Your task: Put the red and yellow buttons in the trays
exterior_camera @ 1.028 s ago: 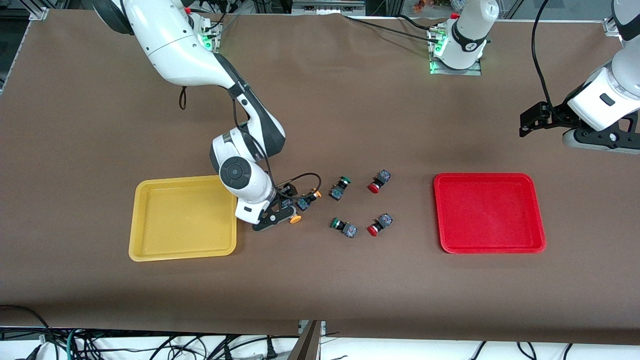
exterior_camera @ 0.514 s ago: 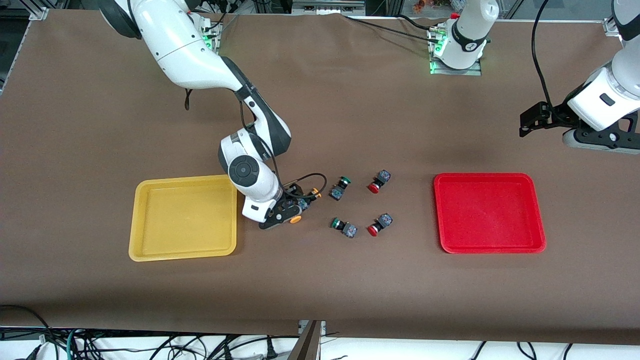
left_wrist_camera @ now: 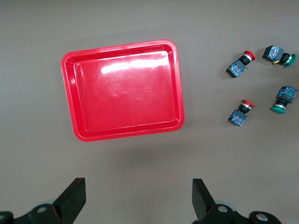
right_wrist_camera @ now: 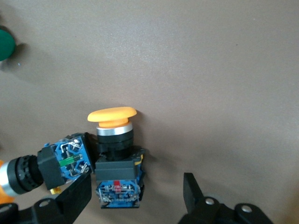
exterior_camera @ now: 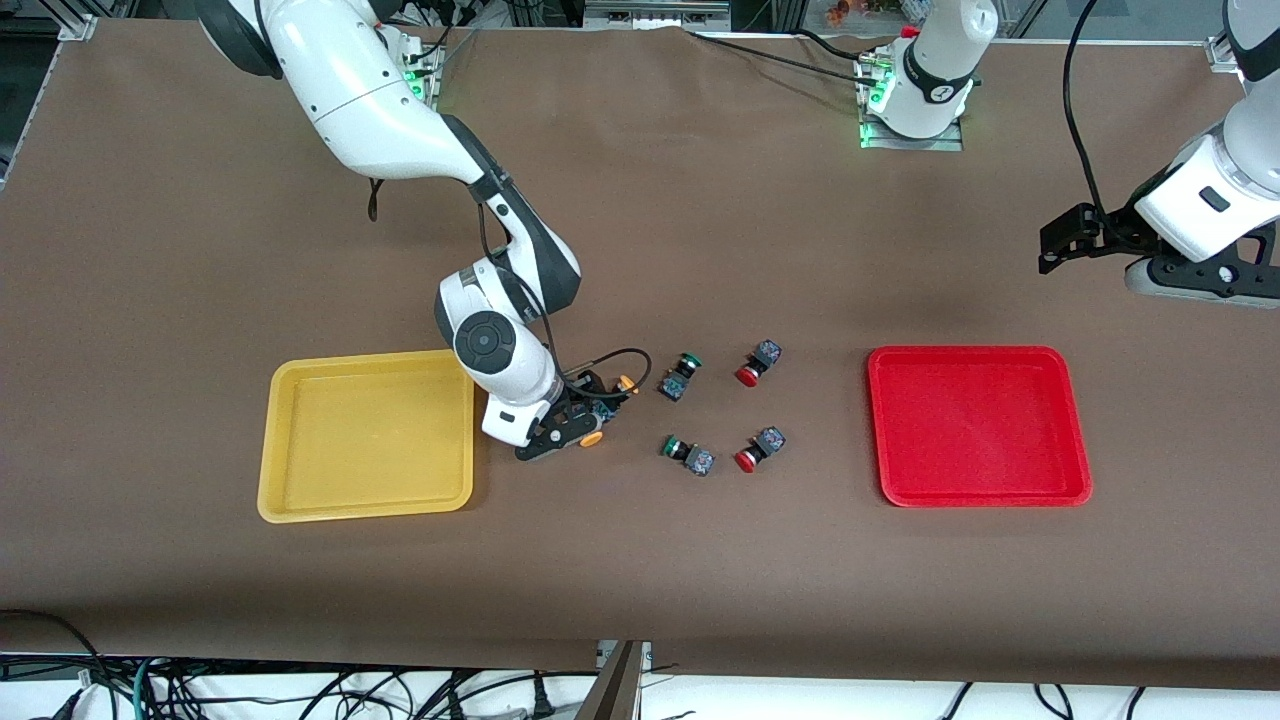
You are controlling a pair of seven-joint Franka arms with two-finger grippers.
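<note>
Brown table covering (exterior_camera: 640, 560) fills the front view, with the yellow tray (exterior_camera: 366, 434) toward the right arm's end and the red tray (exterior_camera: 978, 425) toward the left arm's end; both are seen bare, so no button is judged sorted yet. Between the trays the switches are scattered. The right gripper (exterior_camera: 572, 418) is lowered to the table just beside the yellow tray, over two yellow buttons: one cap (exterior_camera: 591, 438) shows at its nearer edge, another (exterior_camera: 627, 383) just beside it, farther from the camera. Two green buttons (exterior_camera: 678, 376) (exterior_camera: 688, 454) and two red buttons (exterior_camera: 757, 363) (exterior_camera: 758, 450) lie apart, nearer the red tray. The left gripper (exterior_camera: 1062, 243) is held up off the table at its own end, waiting.

From the left wrist view, the left gripper (left_wrist_camera: 138, 203) is seen spread wide and empty, with the red tray (left_wrist_camera: 122, 89) below it and the red buttons (left_wrist_camera: 240, 64) (left_wrist_camera: 240, 112) beside it.

From the right wrist view, the right gripper (right_wrist_camera: 138, 198) is seen parted, one finger on each side of a yellow button (right_wrist_camera: 114, 154). The second yellow button (right_wrist_camera: 44, 165) touches the first, so a clean grasp is judged to need care.
</note>
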